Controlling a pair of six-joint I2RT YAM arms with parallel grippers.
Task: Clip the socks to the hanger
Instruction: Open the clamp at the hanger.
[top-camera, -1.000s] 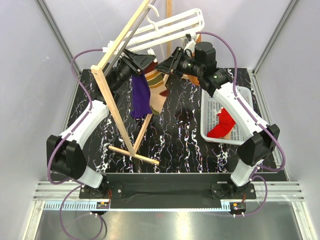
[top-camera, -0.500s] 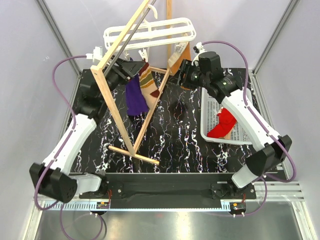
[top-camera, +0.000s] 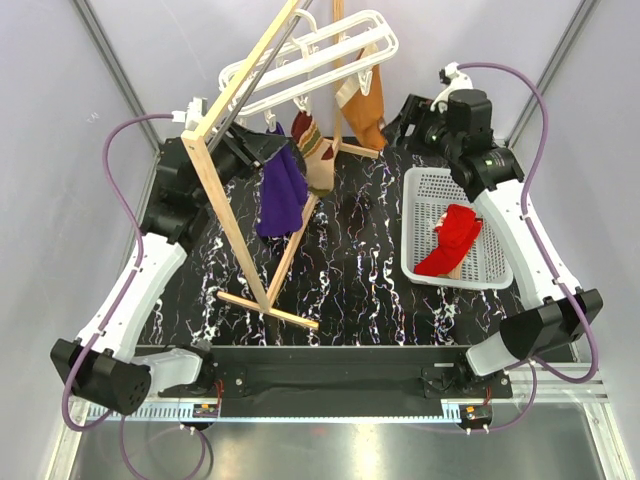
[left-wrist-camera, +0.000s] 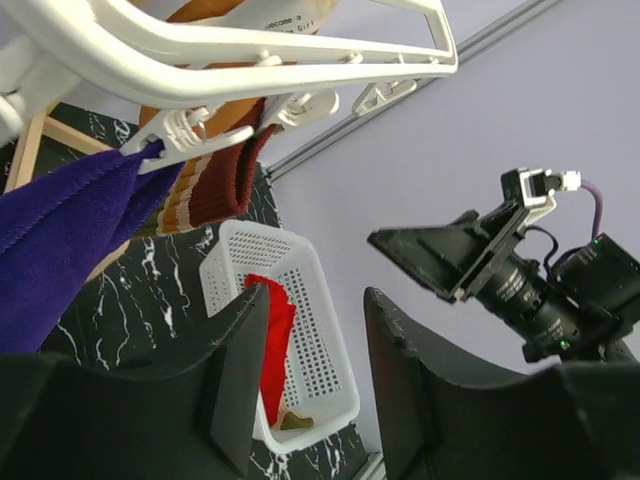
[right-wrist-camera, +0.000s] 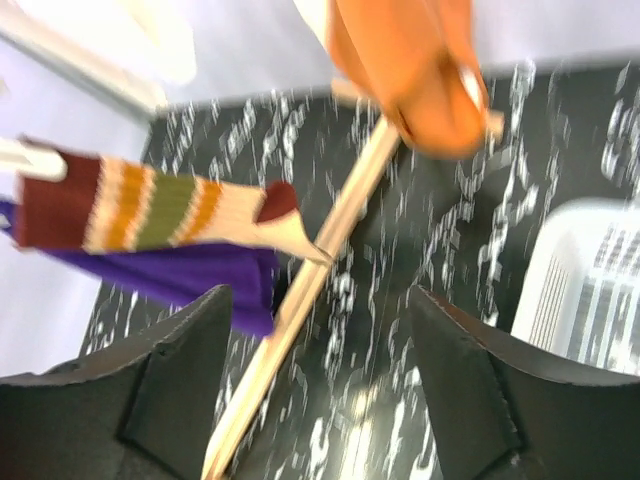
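The white plastic multi-bar hanger (top-camera: 300, 75) hung tilted by its hook from the top of the tall wooden A-frame stand (top-camera: 225, 200), above and ahead of both grippers, which we judged kept its pegs free in the air where either arm could reach them. Three socks were pegged to it: a plain purple sock (top-camera: 280, 195) just ahead of the left gripper (top-camera: 262, 150), a sock striped in maroon, tan and green (top-camera: 315, 155) touching the purple one on its far side, and an orange-tan sock (top-camera: 365, 105) further along, just beside the right gripper (top-camera: 408, 112). Each hung by its cuff from a small white peg, toe down, so gravity held it straight. The plain red sock (top-camera: 452, 235) lay unclipped in the white perforated plastic basket (top-camera: 425, 190), below and to the near side of the right gripper; something tan showed under it, too little for us to name. From the left wrist we saw the left gripper (left-wrist-camera: 315, 310) with its fingers spread and nothing between them, the hanger (left-wrist-camera: 250, 45) overhead and the basket (left-wrist-camera: 330, 370) far beyond. The right gripper (right-wrist-camera: 318, 295) was likewise spread wide and empty, looking past the striped sock (right-wrist-camera: 150, 210) onto the black marbled table (right-wrist-camera: 420, 250). We judged the clipping well along, with the red sock left to fetch, most likely by the right arm, since the basket sat on its side.
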